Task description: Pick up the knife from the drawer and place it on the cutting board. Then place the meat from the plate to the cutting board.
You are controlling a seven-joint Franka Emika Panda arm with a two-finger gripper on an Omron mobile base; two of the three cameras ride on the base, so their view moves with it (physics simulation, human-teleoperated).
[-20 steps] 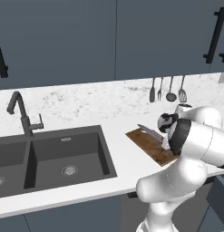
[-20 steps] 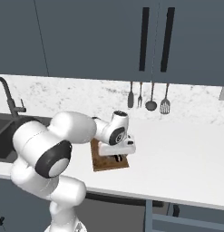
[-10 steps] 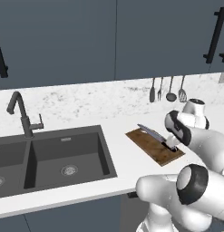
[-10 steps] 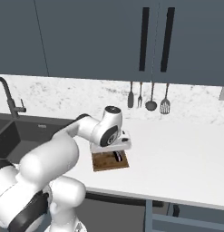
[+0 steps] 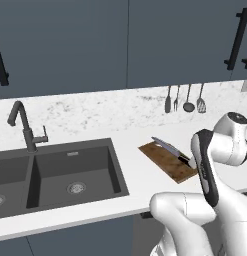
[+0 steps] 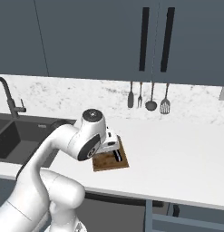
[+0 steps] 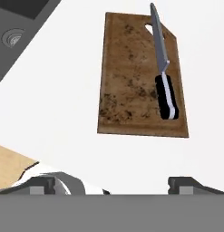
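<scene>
Gripper (image 7: 111,183) wide open, holding nothing. Knife (image 7: 162,77) lies on cutting board (image 7: 131,77), ahead of jaws, close to board's edge. Risk: bump from arm knocks knife off. Meat not found yet.

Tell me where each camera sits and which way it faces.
Left base view: behind the arm's left, facing sink and counter; arm lower right.
Right base view: behind its right, facing hanging utensils; arm lower left.
Hand view: on the hand, looking down; open gripper at bottom.
All share cutting board and knife.
</scene>
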